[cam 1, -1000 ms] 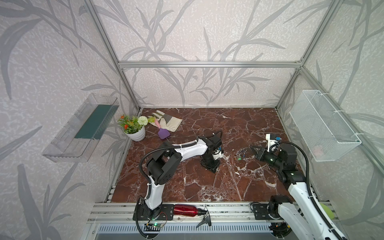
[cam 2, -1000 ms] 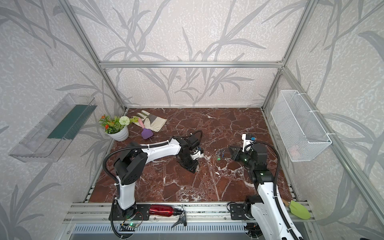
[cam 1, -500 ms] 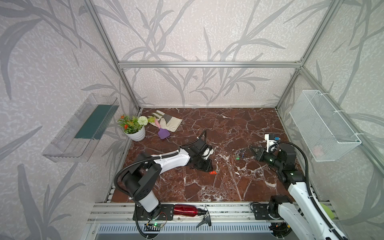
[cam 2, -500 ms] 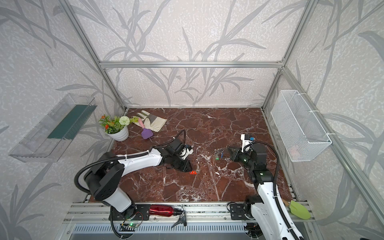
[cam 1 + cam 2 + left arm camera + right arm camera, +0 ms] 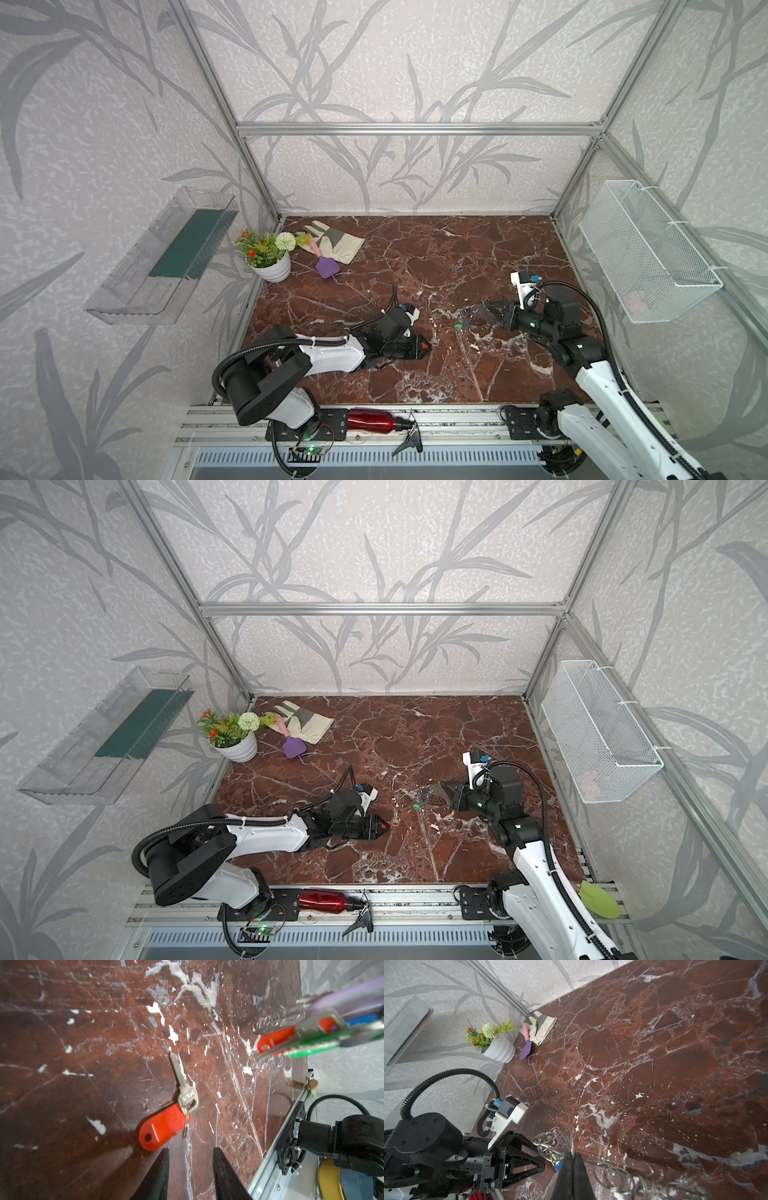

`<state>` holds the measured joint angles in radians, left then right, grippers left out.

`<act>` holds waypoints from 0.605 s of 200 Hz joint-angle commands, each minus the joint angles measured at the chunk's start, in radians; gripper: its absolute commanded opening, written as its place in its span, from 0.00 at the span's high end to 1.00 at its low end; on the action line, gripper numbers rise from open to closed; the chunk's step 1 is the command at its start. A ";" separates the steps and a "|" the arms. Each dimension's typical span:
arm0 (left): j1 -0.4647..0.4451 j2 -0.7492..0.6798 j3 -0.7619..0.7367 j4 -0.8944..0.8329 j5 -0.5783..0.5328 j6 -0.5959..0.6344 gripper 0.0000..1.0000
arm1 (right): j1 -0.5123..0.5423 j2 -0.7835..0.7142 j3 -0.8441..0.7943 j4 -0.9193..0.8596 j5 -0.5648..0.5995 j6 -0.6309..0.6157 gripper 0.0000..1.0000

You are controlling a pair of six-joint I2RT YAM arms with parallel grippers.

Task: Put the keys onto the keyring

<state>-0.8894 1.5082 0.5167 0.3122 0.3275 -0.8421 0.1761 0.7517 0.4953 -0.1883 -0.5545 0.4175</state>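
- In both top views the left arm (image 5: 328, 359) lies low, stretched out almost flat across the marble floor (image 5: 457, 249). The left gripper (image 5: 424, 346) points toward the right side.
- Right at its tip sits the loose key (image 5: 392, 823), down on the floor.
- Across the way, the right arm (image 5: 598, 374) rises from its base and bends forward, wrist roughly level. The right gripper (image 5: 488, 308) faces the left one, with bare floor between them.
- The keyring (image 5: 432, 790) hangs at the right gripper's tips, a green tag (image 5: 458, 327) dangling under it.
- Left wrist view: the left gripper (image 5: 190, 1150) is released, its two black fingers (image 5: 162, 1167) apart with nothing between them.
- The loose key (image 5: 184, 1084) lies flat just past the fingertips. Its red tag (image 5: 164, 1126) is just beside one finger and the blade points away.
- Farther off, blurred, the keyring (image 5: 324, 1022) floats above the floor with red, green and blue tags bunched on it.
- Right wrist view: the right gripper (image 5: 572, 1156) is clenched, fingers (image 5: 580, 1169) pressed together on a thin metal part of the keyring (image 5: 572, 1145).
- Split rings (image 5: 548, 1140) fan out on both sides, and a blue tag (image 5: 559, 1164) peeks out beside one finger.
- The left arm (image 5: 425, 1147) shows low along the floor.
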 commanded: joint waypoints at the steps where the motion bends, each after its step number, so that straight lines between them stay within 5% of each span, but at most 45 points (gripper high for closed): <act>1: -0.011 0.028 0.022 0.045 -0.055 -0.043 0.64 | 0.007 -0.013 0.028 0.007 0.000 -0.011 1.00; 121: -0.047 0.084 0.096 -0.026 -0.061 -0.025 0.79 | 0.010 -0.002 0.006 0.039 -0.016 -0.005 1.00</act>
<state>-0.9241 1.5871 0.5709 0.3157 0.2890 -0.8745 0.1799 0.7521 0.4953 -0.1921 -0.5510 0.4175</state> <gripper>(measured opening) 0.217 0.048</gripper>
